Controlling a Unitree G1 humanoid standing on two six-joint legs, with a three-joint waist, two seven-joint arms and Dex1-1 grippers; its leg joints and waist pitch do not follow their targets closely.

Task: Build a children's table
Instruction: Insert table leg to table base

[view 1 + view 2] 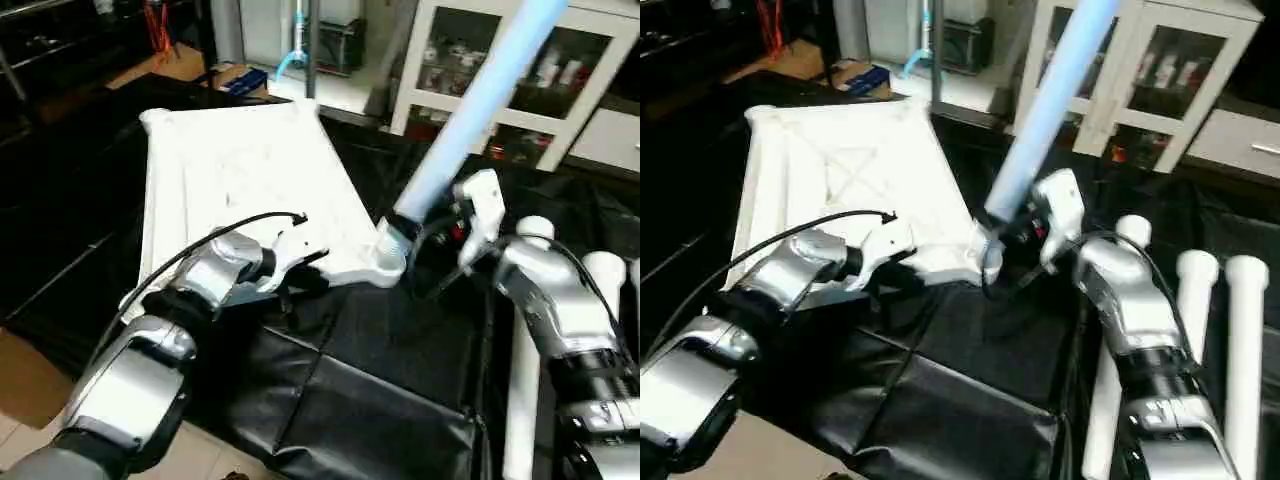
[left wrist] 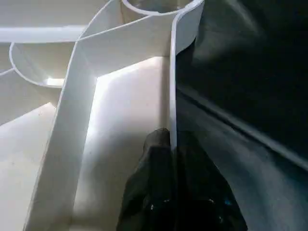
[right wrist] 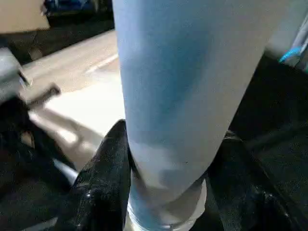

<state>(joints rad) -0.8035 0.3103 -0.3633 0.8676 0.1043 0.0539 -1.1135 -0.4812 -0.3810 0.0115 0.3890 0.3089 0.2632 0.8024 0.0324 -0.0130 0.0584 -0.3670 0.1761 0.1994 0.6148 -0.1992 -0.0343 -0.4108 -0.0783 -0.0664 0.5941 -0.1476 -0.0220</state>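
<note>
The white tabletop [image 1: 240,170] lies underside up on the black cloth, its X-bracing showing. My left gripper [image 1: 303,264] is shut on the rim of its near edge; in the left wrist view the thin rim wall [image 2: 172,96] runs between the two black fingers [image 2: 154,163]. A long pale tube leg [image 1: 470,110] leans up and to the right out of the near right corner socket [image 1: 385,262]. My right gripper [image 1: 418,236] is shut on that leg just above the socket, with a finger [image 3: 106,168] on each side of the tube [image 3: 178,96].
Three more white legs [image 1: 1240,350] lie side by side on the cloth at the right, beside my right forearm. A white glass-door cabinet [image 1: 560,60] stands behind. A cardboard box [image 1: 180,65] sits at the back left. The black cloth [image 1: 380,370] spreads out in front.
</note>
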